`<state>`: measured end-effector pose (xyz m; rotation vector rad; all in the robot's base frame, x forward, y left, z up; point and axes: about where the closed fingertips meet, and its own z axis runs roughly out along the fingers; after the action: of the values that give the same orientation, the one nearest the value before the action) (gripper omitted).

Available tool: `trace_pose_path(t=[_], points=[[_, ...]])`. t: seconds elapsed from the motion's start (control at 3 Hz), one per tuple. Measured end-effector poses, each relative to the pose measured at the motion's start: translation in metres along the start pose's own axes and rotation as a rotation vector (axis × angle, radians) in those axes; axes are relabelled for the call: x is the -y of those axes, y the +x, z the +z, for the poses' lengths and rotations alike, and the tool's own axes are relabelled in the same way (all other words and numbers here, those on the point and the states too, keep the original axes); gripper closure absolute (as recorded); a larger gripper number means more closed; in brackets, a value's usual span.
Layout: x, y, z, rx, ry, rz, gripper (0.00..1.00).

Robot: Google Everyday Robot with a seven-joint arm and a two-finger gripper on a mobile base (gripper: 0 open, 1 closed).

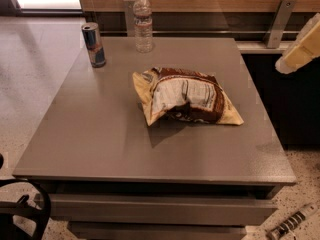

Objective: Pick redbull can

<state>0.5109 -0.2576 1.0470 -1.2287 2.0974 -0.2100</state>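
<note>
The redbull can (94, 45) stands upright at the far left corner of the grey table (100, 134); it is slim, blue and silver, with a shiny top. My gripper (299, 45) shows as a cream-coloured shape at the right edge of the view, above the table's far right side. It is far from the can and holds nothing that I can see.
A clear plastic water bottle (143, 21) stands at the table's far edge, right of the can. A crumpled brown and cream chip bag (187, 96) lies mid-table. A wooden wall with a metal bracket (278, 15) is behind. A black part (25, 209) sits bottom left.
</note>
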Motion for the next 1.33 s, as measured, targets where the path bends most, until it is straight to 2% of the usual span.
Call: trace_pose_path(t=[0.33,0.67,1.0,1.33], points=[[0.001,-0.040,0.024,0.126,-0.009,0.086,0.00],[-0.002,-0.078,0.056,0.309,-0.054,0.162,0.00],[-0.014,-0.132,0.079,0.518,-0.161,0.205,0.00],[-0.034,-0.170,0.093,0.662,-0.289,0.244,0.00]])
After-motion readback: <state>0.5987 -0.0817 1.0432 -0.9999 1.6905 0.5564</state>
